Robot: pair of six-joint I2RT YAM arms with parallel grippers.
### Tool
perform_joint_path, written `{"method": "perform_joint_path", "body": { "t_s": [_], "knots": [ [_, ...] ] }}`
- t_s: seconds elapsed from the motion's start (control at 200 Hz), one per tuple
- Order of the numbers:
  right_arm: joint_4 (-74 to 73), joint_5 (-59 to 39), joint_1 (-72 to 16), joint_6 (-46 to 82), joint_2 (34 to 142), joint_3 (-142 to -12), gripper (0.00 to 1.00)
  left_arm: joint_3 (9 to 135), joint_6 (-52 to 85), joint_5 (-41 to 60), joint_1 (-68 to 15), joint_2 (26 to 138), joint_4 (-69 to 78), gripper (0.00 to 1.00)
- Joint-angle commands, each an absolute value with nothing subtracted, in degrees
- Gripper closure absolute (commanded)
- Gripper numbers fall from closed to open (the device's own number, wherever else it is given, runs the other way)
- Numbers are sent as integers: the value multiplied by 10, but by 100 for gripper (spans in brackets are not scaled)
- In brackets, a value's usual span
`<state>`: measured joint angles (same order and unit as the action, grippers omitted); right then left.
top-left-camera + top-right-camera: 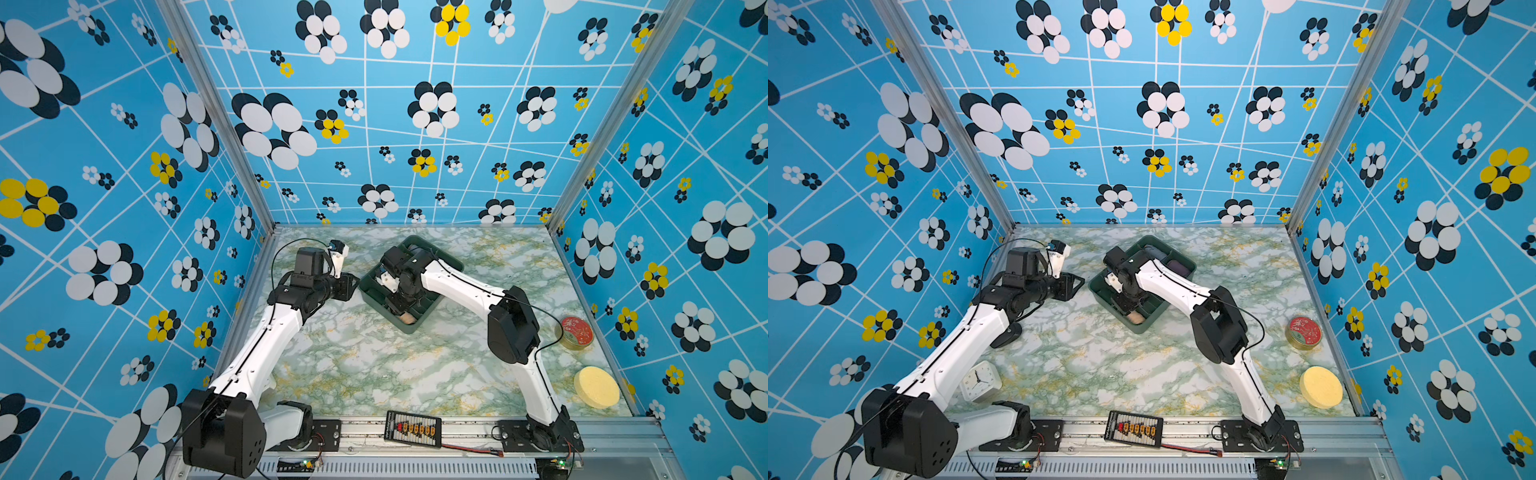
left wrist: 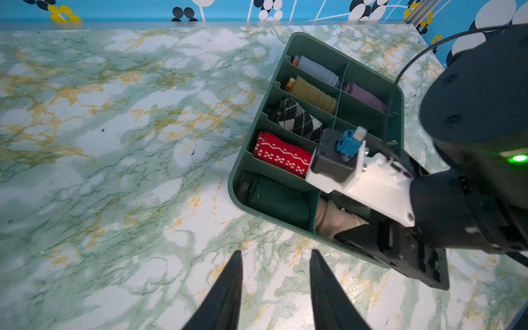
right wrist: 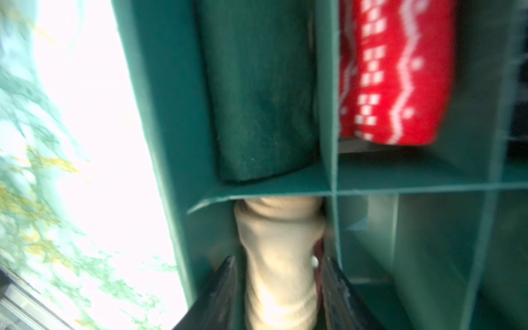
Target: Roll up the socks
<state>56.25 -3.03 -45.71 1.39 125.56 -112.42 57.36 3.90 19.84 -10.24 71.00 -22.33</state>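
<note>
The socks (image 3: 274, 228) are a cream ribbed roll with a bit of dark red at one side. They lie in a corner compartment of the green divided tray (image 3: 160, 114). My right gripper (image 3: 279, 258) reaches down into that compartment. Its fingers stand either side of the roll with a thin gap on each side, so it is open. In both top views the roll's end (image 1: 407, 318) (image 1: 1136, 318) peeks out under the right gripper (image 1: 399, 307). My left gripper (image 2: 276, 251) hovers open and empty over bare table just outside the tray (image 2: 237, 160).
Other compartments hold a dark green roll (image 2: 277, 200), a red white-patterned roll (image 2: 281, 153), a black-and-white diamond roll (image 2: 297, 120) and more rolls. A red tin (image 1: 577, 331) and a yellow sponge (image 1: 596, 386) sit at the right edge. A white clock (image 1: 980, 380) stands front left and a black board (image 1: 412, 429) on the front rail.
</note>
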Motion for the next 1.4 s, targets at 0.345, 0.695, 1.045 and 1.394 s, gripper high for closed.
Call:
{"method": "perform_joint_path", "body": {
  "t_s": [0.345, 0.695, 1.045, 1.394],
  "knots": [
    [321, -10, -413, 86, 1029, -923, 48, 521, 43, 189, -104, 651, -178, 58],
    [209, 52, -323, 121, 829, -679, 46, 489, 66, 193, -86, 623, -129, 1],
    [187, 112, -194, 131, 682, -515, 38, 459, 81, 101, -80, 629, -102, 1],
    [125, 92, -85, 156, 633, -402, 36, 366, 56, -69, -67, 605, 18, 1]
  ]
}}
